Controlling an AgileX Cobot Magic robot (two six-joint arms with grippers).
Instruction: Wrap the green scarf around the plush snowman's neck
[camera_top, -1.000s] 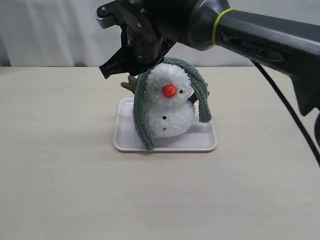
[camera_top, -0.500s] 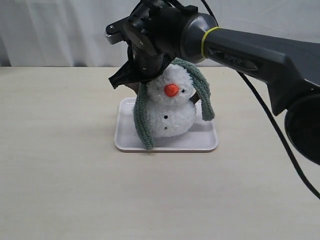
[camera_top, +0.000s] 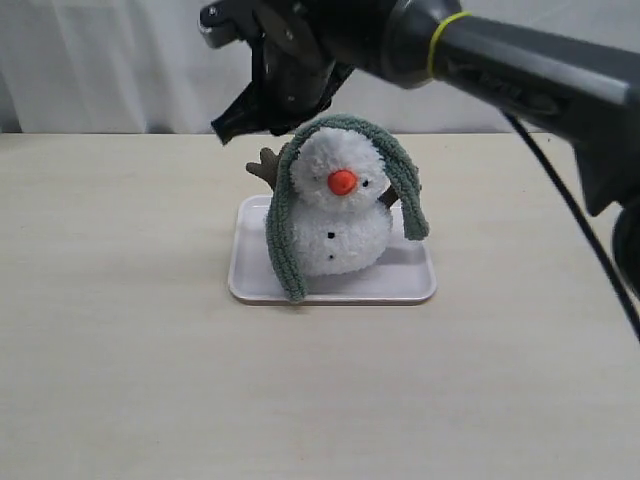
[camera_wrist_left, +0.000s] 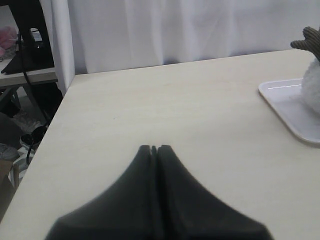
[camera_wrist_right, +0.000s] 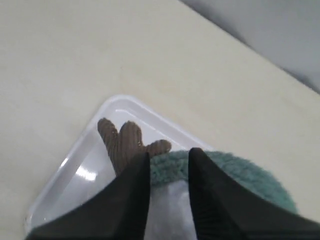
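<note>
The plush snowman (camera_top: 342, 232) stands upright on a white tray (camera_top: 412, 286). The green scarf (camera_top: 281, 232) lies over the top of its head, with one end hanging down each side; the neck (camera_top: 345, 205) is bare in front. My right gripper (camera_top: 230, 124) hovers above and behind the snowman's right twig arm (camera_top: 264, 165), open and holding nothing. In the right wrist view the right gripper (camera_wrist_right: 169, 152) frames the scarf (camera_wrist_right: 235, 171) and the twig arm (camera_wrist_right: 123, 142) below it. My left gripper (camera_wrist_left: 154, 148) is shut and empty over bare table, away from the tray (camera_wrist_left: 294, 111).
A pale wooden table (camera_top: 120, 350) carries the tray, with a white curtain (camera_top: 100, 60) behind it. The right arm (camera_top: 520, 70) stretches across the upper right of the exterior view. The left table edge (camera_wrist_left: 47, 131) drops off toward clutter on the floor.
The right gripper dipped down beside the snowman's head, then rose up and back off it. The scarf stays draped over the head and the snowman has barely shifted.
</note>
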